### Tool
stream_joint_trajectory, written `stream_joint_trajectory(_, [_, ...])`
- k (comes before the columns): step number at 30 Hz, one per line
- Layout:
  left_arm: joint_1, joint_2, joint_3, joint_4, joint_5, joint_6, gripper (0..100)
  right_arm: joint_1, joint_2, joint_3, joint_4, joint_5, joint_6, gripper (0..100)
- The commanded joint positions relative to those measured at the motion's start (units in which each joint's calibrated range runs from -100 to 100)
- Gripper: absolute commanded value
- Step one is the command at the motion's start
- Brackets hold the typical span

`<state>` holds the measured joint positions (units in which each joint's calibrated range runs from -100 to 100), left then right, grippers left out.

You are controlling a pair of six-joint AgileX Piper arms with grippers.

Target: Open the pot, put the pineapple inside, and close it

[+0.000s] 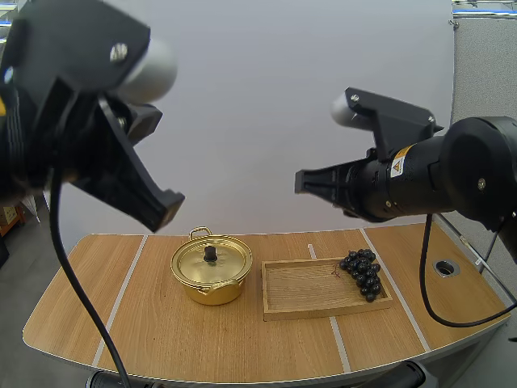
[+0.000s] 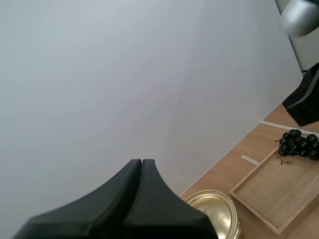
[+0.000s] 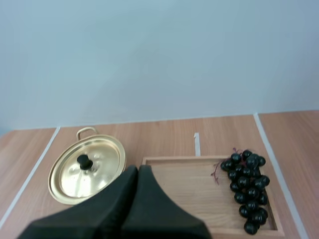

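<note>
Hanging high above the surface (image 1: 161, 339), your left gripper (image 1: 170, 210) has its two black fingers (image 2: 124, 199) pressed together into one dark wedge and grips nothing. The left wrist view shows that gripper (image 2: 141, 162) with its tips touching, raised well above the pot (image 2: 214, 211), which lies below and ahead of it. Your right gripper (image 1: 300, 181) hangs well apart from the left one, and its fingers likewise lie flat against each other with nothing between them. In the right wrist view this gripper (image 3: 138, 168) sits well above the things, with the pot (image 3: 87, 172) below it to one side of its tips and the wooden tray (image 3: 189, 186) below it to the other. The pot (image 1: 212, 275) is gold-coloured and stands upright on the surface, between the two grippers and far beneath both. Its lid (image 1: 222, 260) with a black knob (image 1: 210, 254) rests on it, so you have a closed pot. Just beside the pot, on the side nearer your right gripper, the tray (image 1: 311, 291) lies flat on the surface. A bunch of dark grapes (image 1: 363, 272) lies in the tray at the end farthest from the pot, beneath your right arm. Neither gripper touches the pot, the tray or the grapes.
</note>
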<state>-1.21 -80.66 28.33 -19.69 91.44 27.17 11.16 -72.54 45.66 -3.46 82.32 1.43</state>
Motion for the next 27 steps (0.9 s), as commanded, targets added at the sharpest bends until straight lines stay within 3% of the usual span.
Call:
stream_joint_trajectory(1, [0.03, -5.1, 8.9, -1.6, -13.2, -2.9, 0, -3.6, -3.4, 0.1, -4.0, -11.0, 1.7, 0])
stream_joint_trajectory(10, [0.03, -8.6, 16.6, -2.0, -25.8, -9.6, 0, -4.1, -3.7, 0.1, -17.9, -11.7, 10.1, 0])
stream_joint_trajectory(20, [0.03, -9.3, 21.9, -2.0, -34.0, -12.8, 0, -4.1, -8.5, 0.1, -25.2, -11.7, 14.7, 0])
stream_joint_trajectory(27, [0.88, -9.3, 22.3, -2.1, -36.7, -17.0, 0, -7.3, -10.9, 0.2, -27.7, -16.7, 16.7, 0])
